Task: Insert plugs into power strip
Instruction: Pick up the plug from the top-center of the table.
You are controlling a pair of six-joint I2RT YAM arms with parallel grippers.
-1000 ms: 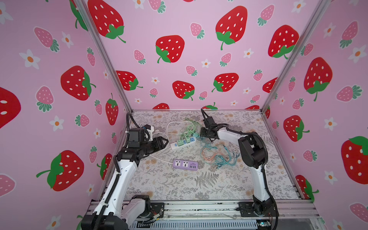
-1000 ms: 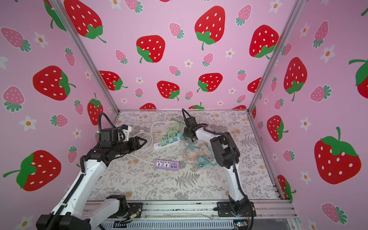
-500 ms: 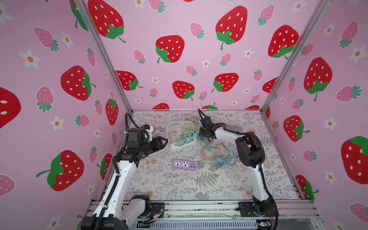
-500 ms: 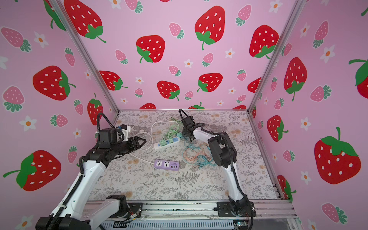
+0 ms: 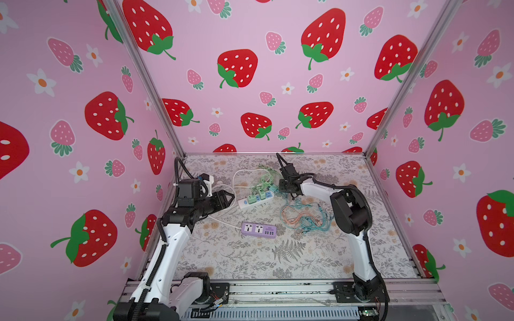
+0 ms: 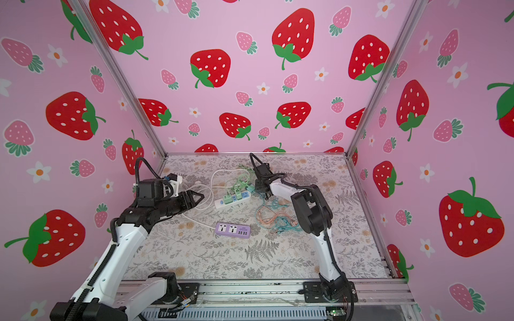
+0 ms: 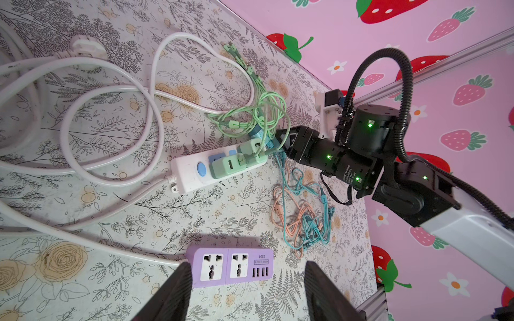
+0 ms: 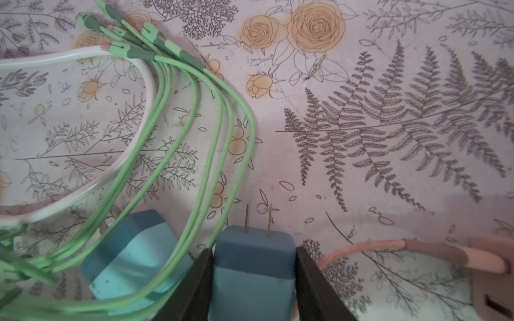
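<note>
Nearest us on the floral desk (image 5: 278, 261) sits the purple power strip (image 5: 259, 230), sockets facing up. Just to its right and a bit further back there's a messy tangle of peach and teal cables (image 5: 301, 219). Behind that, on the left, the left tool (image 5: 230, 197) hangs over the desk with its jaws spread wide apart, pointing toward the white power strip (image 7: 187, 178). That strip lies at an angle with two mint-green plugs (image 7: 226, 166) sitting in it side by side.

Right at the strip's far end, the right tool (image 8: 253, 251) is clamped on a teal-blue plug (image 8: 254, 272), one finger on each side and the prongs sticking out ahead. We can't tell if it touches the desk. A second teal plug (image 8: 133, 250) lies just beside it under a bunch of green cables (image 8: 194, 125), and a peach plug (image 8: 492, 278) sits on the other side. Farthest back, a white cord (image 7: 111, 91) loops around.
</note>
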